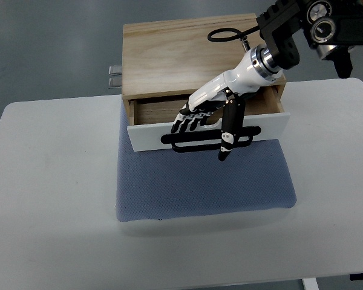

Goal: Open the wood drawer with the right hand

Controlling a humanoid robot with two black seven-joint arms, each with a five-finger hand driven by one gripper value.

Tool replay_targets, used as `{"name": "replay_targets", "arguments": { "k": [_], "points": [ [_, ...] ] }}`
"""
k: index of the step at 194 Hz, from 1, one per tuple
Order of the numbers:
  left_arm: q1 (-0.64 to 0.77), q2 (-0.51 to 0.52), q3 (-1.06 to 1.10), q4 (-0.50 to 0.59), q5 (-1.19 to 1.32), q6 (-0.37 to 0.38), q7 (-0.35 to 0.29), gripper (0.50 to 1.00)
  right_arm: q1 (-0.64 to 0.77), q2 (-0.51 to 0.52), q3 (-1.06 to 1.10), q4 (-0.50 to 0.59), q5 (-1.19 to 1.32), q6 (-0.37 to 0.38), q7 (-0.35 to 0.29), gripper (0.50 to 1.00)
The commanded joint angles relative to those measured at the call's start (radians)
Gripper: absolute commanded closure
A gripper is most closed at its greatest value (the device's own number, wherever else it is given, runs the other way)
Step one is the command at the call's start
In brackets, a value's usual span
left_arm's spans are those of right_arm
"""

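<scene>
While the right hand [215, 112] reaches down over the part-open wood drawer [209, 127], its fingers [190, 121] are open over the white front, thumb hanging past the black handle [209, 142]. One drawer, one wooden box [169, 54], on one blue mat [202, 184] on the worktop [48, 181].

White hand [215, 112], blk joints, prob. metal wrist

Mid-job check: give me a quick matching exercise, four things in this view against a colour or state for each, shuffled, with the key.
Things:
1. drawer front
2. handle
3. mat
4. wooden box

Descriptions:
A. blue-grey, spread flat on the table under the box
B. light wood, sitting at the table's far edge
C. white, pulled partly out
D. black, under the right hand

Pairs: 1-C, 2-D, 3-A, 4-B
</scene>
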Motion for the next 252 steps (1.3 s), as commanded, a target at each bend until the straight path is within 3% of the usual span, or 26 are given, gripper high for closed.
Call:
{"name": "replay_targets", "arguments": {
  "k": [1,33,74,94,104,105,107,136,157,158,166,176,177,181,193,194,221,252],
  "points": [
    [0.000,0.000,0.000,0.000,0.000,0.000,0.000,0.500,0.016,-0.035,0.103,-0.002,0.000,0.000,0.002,0.558],
    [0.000,0.000,0.000,0.000,0.000,0.000,0.000,0.500,-0.024,-0.112,0.340,-0.075,0.025,0.000,0.007,0.558],
    [0.000,0.000,0.000,0.000,0.000,0.000,0.000,0.500,-0.354,-0.176,0.739,-0.287,0.031,0.000,0.019,0.558],
    [0.000,0.000,0.000,0.000,0.000,0.000,0.000,0.500,-0.544,-0.158,0.995,-0.394,0.031,-0.054,0.044,0.558],
    [0.000,0.000,0.000,0.000,0.000,0.000,0.000,0.500,-0.544,-0.158,0.995,-0.394,0.031,-0.054,0.044,0.558],
    [0.000,0.000,0.000,0.000,0.000,0.000,0.000,0.500,-0.620,-0.129,1.111,-0.443,0.031,-0.074,0.056,0.558],
    [0.000,0.000,0.000,0.000,0.000,0.000,0.000,0.500,-0.636,-0.121,1.136,-0.454,0.031,-0.077,0.059,0.558],
    [-0.001,0.000,0.000,0.000,0.000,0.000,0.000,0.500,-0.771,-0.031,1.368,-0.621,0.031,-0.155,0.102,0.558],
    [0.000,0.000,0.000,0.000,0.000,0.000,0.000,0.500,-0.790,0.000,1.422,-0.681,0.031,-0.185,0.130,0.560],
    [0.000,0.000,0.000,0.000,0.000,0.000,0.000,0.500,-0.809,0.028,1.469,-0.742,0.037,-0.221,0.166,0.560],
    [0.000,0.000,0.000,0.000,0.000,0.000,0.000,0.500,-0.828,0.052,1.505,-0.787,0.054,-0.261,0.196,0.560],
    [0.000,0.000,0.000,0.000,0.000,0.000,0.000,0.500,-0.828,0.052,1.505,-0.787,0.054,-0.261,0.196,0.560],
    [0.000,0.000,0.000,0.000,0.000,0.000,0.000,0.500,-0.848,0.078,1.537,-0.831,0.086,-0.319,0.219,0.560],
    [0.000,0.000,0.000,0.000,0.000,0.000,0.000,0.500,-0.854,0.089,1.543,-0.842,0.103,-0.341,0.225,0.560],
    [0.000,0.000,0.000,0.000,0.000,0.000,0.000,0.500,-0.857,0.092,1.548,-0.848,0.112,-0.352,0.225,0.560],
    [0.000,0.000,0.000,0.000,0.000,0.000,0.000,0.500,-0.875,0.103,1.560,-0.865,0.170,-0.405,0.226,0.560],
    [0.000,0.000,0.000,0.000,0.000,0.000,0.000,0.500,-0.937,0.114,1.560,-0.907,0.289,-0.514,0.225,0.560],
    [0.000,0.000,0.000,0.000,0.000,0.000,0.000,0.500,-0.988,0.149,1.552,-0.966,0.310,-0.539,0.214,0.560]
  ]
}}
